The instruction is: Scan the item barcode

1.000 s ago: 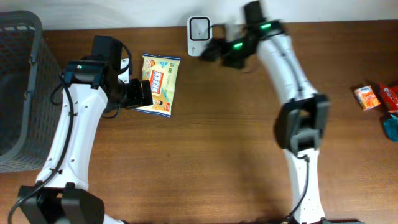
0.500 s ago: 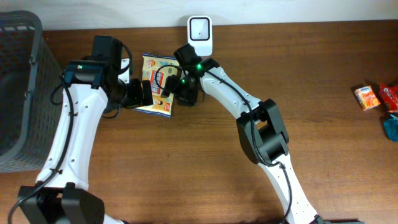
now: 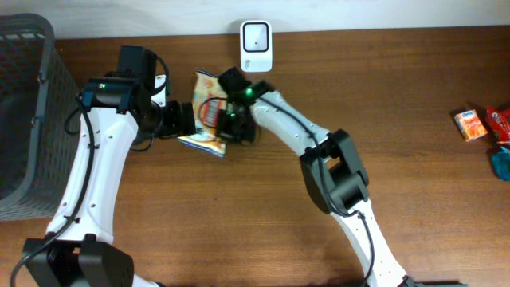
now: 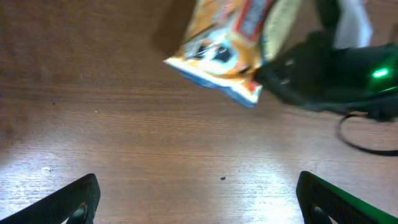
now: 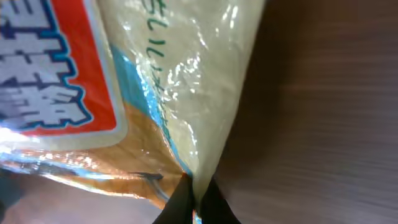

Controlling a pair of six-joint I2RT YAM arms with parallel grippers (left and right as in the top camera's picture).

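The right gripper [image 3: 229, 121] is now clamped on the packet [image 3: 209, 119]. A second ago it was up by the scanner [image 3: 256, 36] with its jaws apart. Half a second ago it had reached the packet but had not yet closed. In the right wrist view, the right gripper [image 5: 194, 200] pinches a thin fold at the edge of the packet [image 5: 155, 81], and the glossy wrapper fills most of the frame.

The packet has changed too. Earlier it lay flat on the table [image 3: 446, 223] with its yellow face up. Now it is tipped and rumpled, with its right side raised in the grip and its lower corner still down near the wood. It sits between the two grippers, below and left of the scanner and apart from it.

The left gripper [image 3: 180, 118] has not moved and stays wide open just beside the packet's left edge. In the left wrist view, the left gripper [image 4: 199, 205] has only bare table between its fingers. The packet [image 4: 230, 43] hangs tilted ahead of them, with the right gripper [image 4: 329, 68] dark to the right of it.

The basket [image 3: 24, 119] at the left edge and the small packs [image 3: 472, 124] at the far right are where they were.
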